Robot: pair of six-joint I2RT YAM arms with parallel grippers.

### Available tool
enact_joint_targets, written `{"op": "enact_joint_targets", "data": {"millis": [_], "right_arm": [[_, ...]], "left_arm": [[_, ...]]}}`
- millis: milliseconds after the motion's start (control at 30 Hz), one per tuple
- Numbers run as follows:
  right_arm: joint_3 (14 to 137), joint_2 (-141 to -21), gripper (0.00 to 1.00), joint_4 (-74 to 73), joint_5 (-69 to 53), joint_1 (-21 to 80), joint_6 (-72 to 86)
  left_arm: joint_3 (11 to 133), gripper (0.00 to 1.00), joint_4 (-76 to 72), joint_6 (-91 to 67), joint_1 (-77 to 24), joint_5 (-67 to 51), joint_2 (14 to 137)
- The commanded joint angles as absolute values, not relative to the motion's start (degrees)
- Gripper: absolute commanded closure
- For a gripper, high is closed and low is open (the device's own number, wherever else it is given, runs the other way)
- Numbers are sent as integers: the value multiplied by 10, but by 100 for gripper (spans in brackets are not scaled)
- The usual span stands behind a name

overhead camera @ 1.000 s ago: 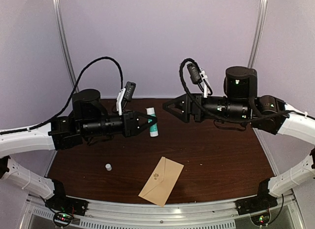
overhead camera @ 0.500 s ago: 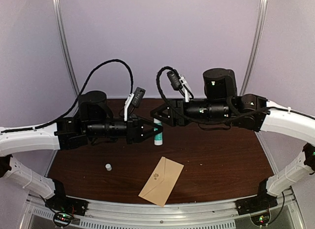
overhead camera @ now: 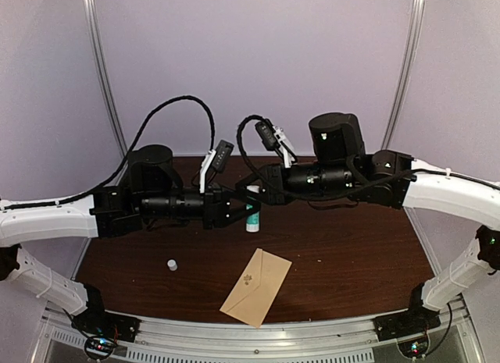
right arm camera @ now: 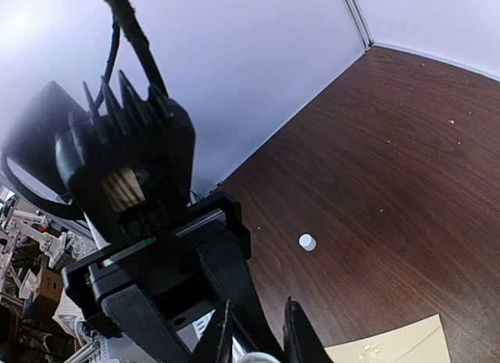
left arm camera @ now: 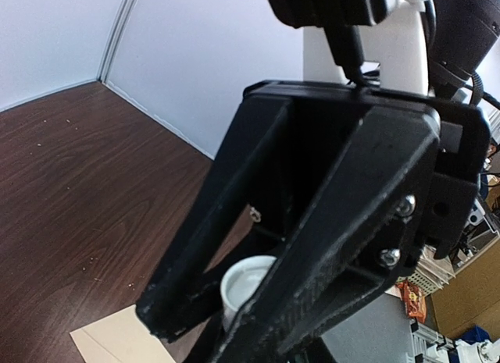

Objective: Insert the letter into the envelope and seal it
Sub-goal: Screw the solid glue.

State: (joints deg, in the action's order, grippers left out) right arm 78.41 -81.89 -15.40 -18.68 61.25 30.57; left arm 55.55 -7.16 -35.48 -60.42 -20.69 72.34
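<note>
One flat tan-brown kraft paper envelope [overhead camera: 256, 287] is seen lying on the dark brown wood-grain table [overhead camera: 351, 246] close to the near edge, roughly midway between the two arm bases. It is turned at a slant, with a small pale mark on its upper face. It is touched by neither arm. A small white round cap [overhead camera: 172, 265] is found left of the envelope and a little farther back, apart from it and alone on the wood.

Above and beyond the envelope, both arms are reached inward and are met over the table's middle. An upright white glue stick with a teal band [overhead camera: 251, 213] is held off the table at the tip of the left gripper [overhead camera: 237, 208]. In the left wrist view its round white top is seen wedged between the black fingers [left arm camera: 312, 254], so the left gripper is taken as pinching the stick.

The right gripper [overhead camera: 255, 193] is brought in from the right, at the stick's upper end. In the right wrist view its fingers [right arm camera: 221, 338] are shown slightly apart, with a bit of white between them at the frame's bottom edge. Whether the stick is pinched by them cannot be told.

A pale lilac back wall [overhead camera: 258, 58] is seen behind the table.
</note>
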Motion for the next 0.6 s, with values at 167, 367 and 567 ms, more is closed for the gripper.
{"op": "enact_joint_targets", "data": {"millis": [167, 367, 567], "right_arm": [[786, -799, 97, -125, -159, 606, 337], [778, -788, 100, -104, -118, 607, 355], [783, -794, 100, -107, -120, 606, 354]], "left_arm": [[552, 55, -107, -351, -604, -203, 722], [548, 47, -107, -354, -604, -203, 723], [552, 61, -111, -354, -603, -206, 732]]}}
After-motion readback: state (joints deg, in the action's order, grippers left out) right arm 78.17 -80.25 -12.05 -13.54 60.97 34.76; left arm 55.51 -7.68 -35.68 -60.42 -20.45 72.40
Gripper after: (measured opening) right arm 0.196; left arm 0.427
